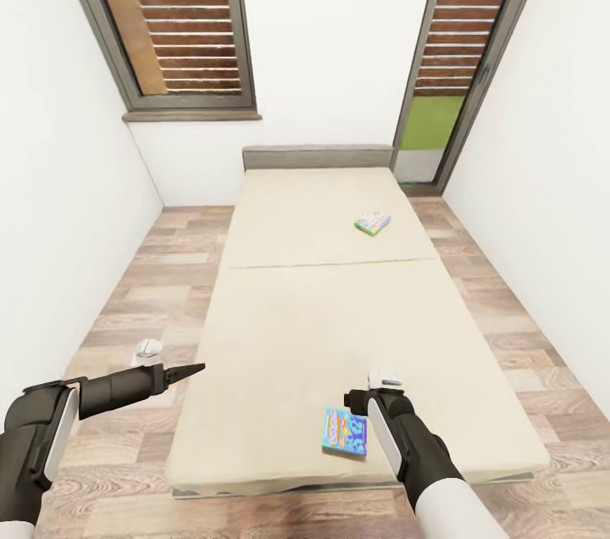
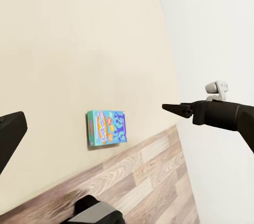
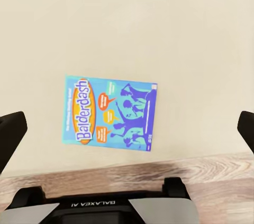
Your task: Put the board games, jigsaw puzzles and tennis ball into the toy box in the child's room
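Balderdash board game [image 3: 110,112]: flat blue glossy box at the bed's [image 1: 339,302] 6 o'clock edge, title readable from the right wrist | second board game [image 1: 373,223]: pale, up at 1 o'clock near the grey headboard [image 1: 318,156] | mattress smooth beige, floor [image 1: 135,302] wood plank | right gripper [image 3: 127,129] spread wide over the box, empty | left gripper [image 1: 191,369] out over the floor; can't tell if it's open.
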Robot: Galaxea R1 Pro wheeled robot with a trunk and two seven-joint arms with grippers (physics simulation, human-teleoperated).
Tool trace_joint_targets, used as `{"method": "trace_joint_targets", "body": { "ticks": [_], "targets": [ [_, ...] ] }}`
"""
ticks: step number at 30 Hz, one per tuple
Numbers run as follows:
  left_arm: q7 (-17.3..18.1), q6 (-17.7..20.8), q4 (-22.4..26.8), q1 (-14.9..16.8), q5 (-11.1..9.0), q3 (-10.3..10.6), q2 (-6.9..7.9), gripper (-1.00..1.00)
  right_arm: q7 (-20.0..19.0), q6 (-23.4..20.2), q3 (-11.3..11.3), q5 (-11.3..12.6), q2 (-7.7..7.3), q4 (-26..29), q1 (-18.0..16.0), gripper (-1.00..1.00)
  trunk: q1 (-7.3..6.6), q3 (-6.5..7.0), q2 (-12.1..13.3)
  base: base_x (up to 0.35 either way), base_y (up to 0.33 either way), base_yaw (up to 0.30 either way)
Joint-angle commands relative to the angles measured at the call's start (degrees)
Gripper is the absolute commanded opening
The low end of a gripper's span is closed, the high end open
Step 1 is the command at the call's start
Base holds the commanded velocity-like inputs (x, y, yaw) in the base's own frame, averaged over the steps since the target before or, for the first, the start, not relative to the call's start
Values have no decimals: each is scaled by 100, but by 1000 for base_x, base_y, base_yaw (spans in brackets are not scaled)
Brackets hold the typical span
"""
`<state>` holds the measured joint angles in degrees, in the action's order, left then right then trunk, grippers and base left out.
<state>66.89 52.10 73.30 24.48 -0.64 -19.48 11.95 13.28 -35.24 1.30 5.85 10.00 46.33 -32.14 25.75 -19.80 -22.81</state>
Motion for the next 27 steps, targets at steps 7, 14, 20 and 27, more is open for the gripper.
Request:
{"method": "trace_joint_targets", "body": {
  "ticks": [7, 14, 20, 27],
  "targets": [
    [21, 62, 5, 4, -12, -11, 8, 100, 55, 0, 11, 61, 0, 11, -3, 100, 3, -75, -11, 0, 0, 0],
    [25, 65, 13, 4, -15, 17, -6, 100, 59, 78, 12, 68, 0, 94, -167, 100, 3, -140, -11, 0, 0, 0],
    [18, 57, 19, 4, -10, 20, -21, 100, 51, 106, -2, 65, -24, 147, -245, 100, 3, -196, -11, 0, 0, 0],
    [13, 55, 24, 4, -3, 48, -34, 100, 45, 72, 6, 57, -31, 287, -249, 100, 3, -262, -11, 0, 0, 0]
  ]
}}
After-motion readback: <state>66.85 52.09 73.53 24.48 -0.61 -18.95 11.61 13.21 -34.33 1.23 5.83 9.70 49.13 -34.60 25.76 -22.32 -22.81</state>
